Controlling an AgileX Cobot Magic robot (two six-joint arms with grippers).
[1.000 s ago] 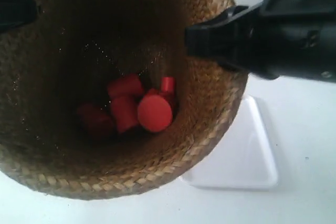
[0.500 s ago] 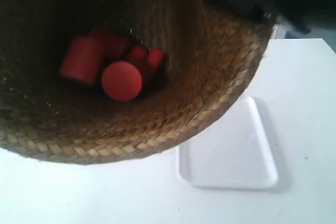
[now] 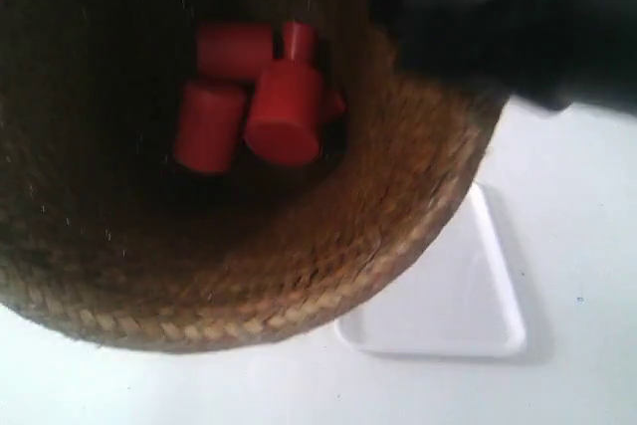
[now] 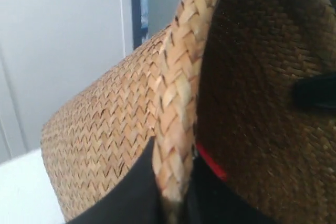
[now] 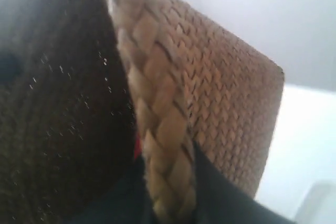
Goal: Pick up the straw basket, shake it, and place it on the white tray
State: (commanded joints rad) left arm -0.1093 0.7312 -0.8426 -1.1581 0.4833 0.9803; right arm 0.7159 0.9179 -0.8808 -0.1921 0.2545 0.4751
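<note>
The straw basket (image 3: 388, 246) screens part of the white tray (image 3: 468, 306); the remainder lies open to approach.

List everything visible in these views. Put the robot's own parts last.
straw basket: one, brown, tilted with its mouth toward the exterior view
red cylinders: at least four, red, at the basket's bottom
white tray: one, white, on the table, partly hidden by the basket
table: one, white, under the tray
left hand: one, black, clamped on the basket's braided rim
right hand: one, black, clamped on the rim too
</note>
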